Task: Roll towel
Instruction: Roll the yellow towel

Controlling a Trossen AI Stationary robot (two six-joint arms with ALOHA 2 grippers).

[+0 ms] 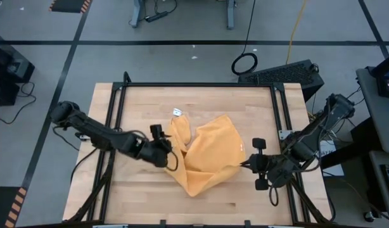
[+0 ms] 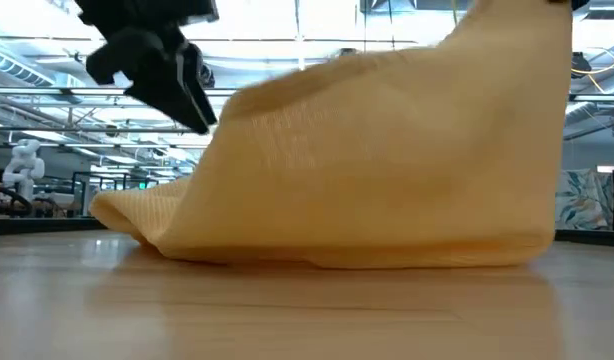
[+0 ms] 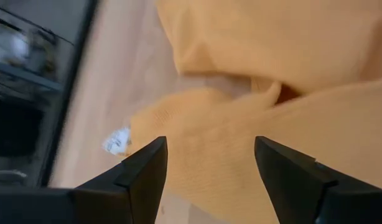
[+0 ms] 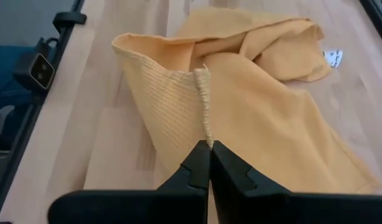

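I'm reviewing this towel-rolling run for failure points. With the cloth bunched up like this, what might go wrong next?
1. The right gripper pinches only a thin hem corner of the mustard-yellow cloth towel, so the fabric may slip out under tension.
2. The left gripper is open over a crumpled fold; closing there could catch several layers.
3. The towel lies heaped rather than flat, so any roll may come out uneven.

Towel (image 1: 207,155): plain mustard-yellow cloth, crumpled, not rolled, near tabletop centre. Right corner lifted off wood, tented up; left part bunched, folded over itself. White tag showing at far-left end. Lower edge lies flat on tabletop.
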